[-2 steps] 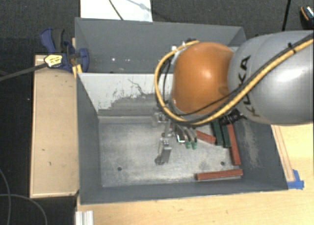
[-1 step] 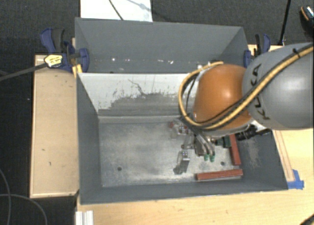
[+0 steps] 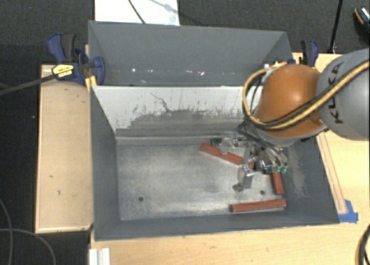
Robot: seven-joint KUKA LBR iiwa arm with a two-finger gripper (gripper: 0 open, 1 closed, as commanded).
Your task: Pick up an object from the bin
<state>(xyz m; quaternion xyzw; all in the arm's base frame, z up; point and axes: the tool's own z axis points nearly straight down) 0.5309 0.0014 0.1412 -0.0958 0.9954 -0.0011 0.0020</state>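
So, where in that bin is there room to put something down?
The left half of the bin floor is bare, from the left wall to the gripper. The right is crowded: red sticks lie round the gripper.

The left and centre floor of the grey metal bin (image 3: 156, 183) is bare and open to access from above. Obstacles are concentrated in the right third. The arm's orange domed wrist cover (image 3: 286, 105), with its looped cables (image 3: 250, 93), overhangs the right rear area and blocks vertical approach there. Below it, the end effector (image 3: 241, 181) occupies the space between three items: a tilted red-brown flat bar (image 3: 217, 150) near the rear wall, a short red-brown flat bar (image 3: 278, 184) toward the right wall, and a long red-brown flat bar (image 3: 258, 205) along the front wall. The sloped walls narrow the room toward the floor.
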